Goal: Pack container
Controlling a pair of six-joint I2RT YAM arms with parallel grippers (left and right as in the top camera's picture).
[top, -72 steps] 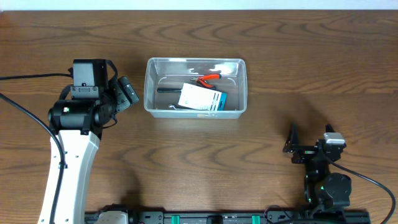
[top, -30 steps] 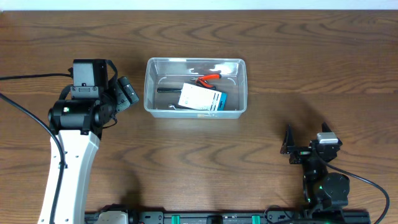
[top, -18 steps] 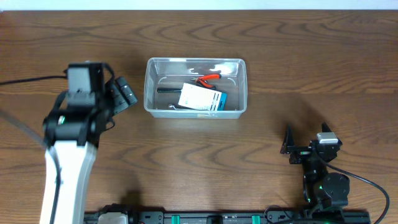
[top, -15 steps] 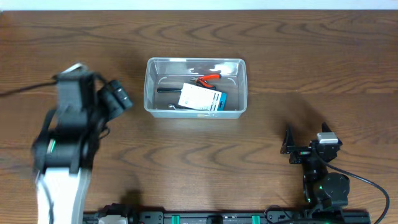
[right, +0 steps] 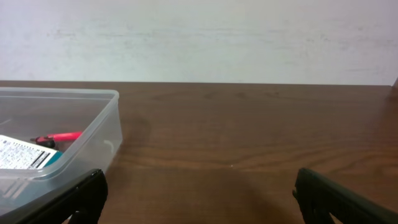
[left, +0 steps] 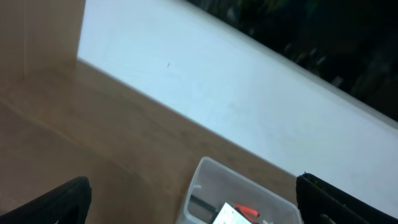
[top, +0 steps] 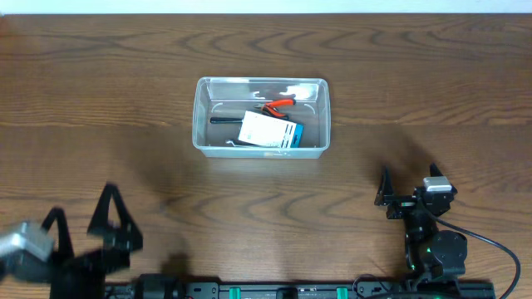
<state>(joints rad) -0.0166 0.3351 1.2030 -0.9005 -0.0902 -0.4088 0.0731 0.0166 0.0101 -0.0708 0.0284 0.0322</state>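
The clear rectangular plastic container (top: pixel 262 81) sat on the brown wooden table (top: pixel 416 75), holding a small blue-and-white box (top: pixel 268 131) and red-handled pliers (top: pixel 280 105). From my console I saw the left gripper (top: pixel 83 223) well off the container's near-left corner, jaws wide apart and empty. The right gripper (top: pixel 409 187) sat off its near-right corner, jaws likewise spread on nothing.
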